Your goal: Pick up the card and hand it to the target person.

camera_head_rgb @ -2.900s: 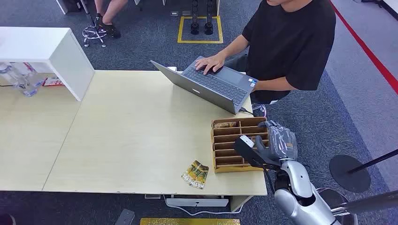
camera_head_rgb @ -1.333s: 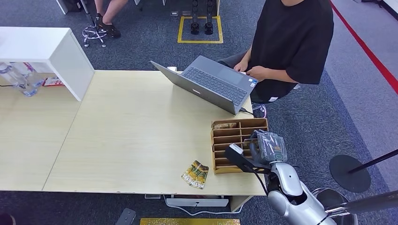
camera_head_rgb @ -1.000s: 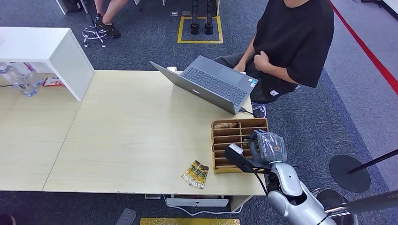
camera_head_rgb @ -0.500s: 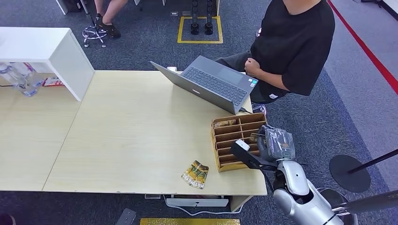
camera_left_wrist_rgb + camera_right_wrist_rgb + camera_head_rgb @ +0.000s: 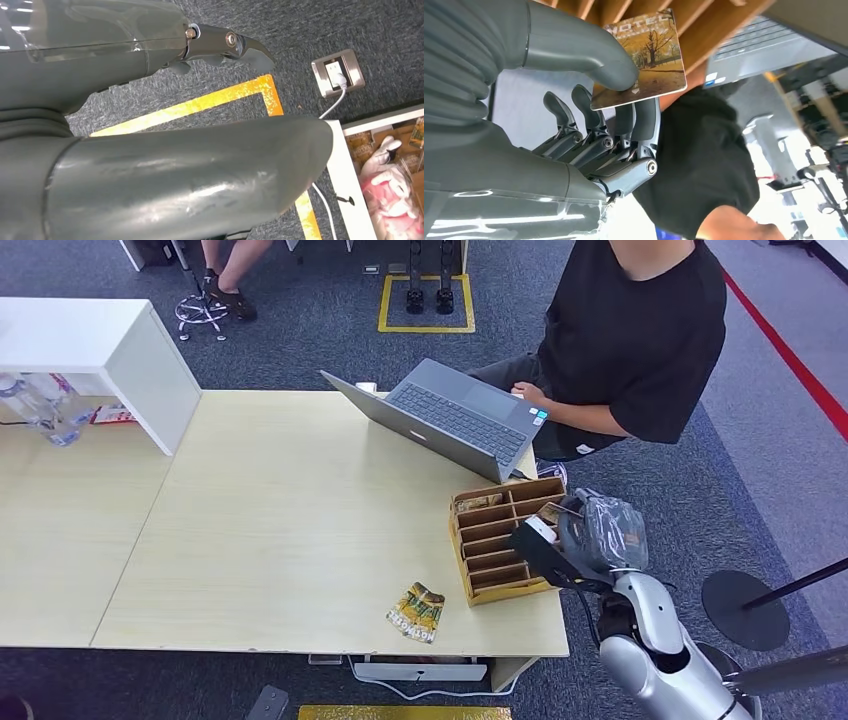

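My right hand (image 5: 603,533) hovers at the right end of the wooden slotted box (image 5: 497,565), just off the table's edge. In the right wrist view this hand (image 5: 549,100) pinches a card (image 5: 646,57) with an autumn-tree picture between thumb and fingers, held just clear of the box slots (image 5: 704,20). A corner of the card (image 5: 549,512) peeks out by the hand in the head view. A person in a black shirt (image 5: 640,330) sits behind the laptop (image 5: 450,418), arm by its far corner. My left hand (image 5: 175,165) hangs over the floor, fingers apart, holding nothing.
A few overlapping yellow-green cards lie near the table's front edge, left of the box. A white shelf unit (image 5: 110,350) and water bottles (image 5: 40,410) stand at the far left. A black round stand base (image 5: 745,608) sits on the carpet to my right.
My right hand has risen and moved right, drawing the card out of the box. The box has turned slightly. The person took their hands off the keyboard and shifted right.
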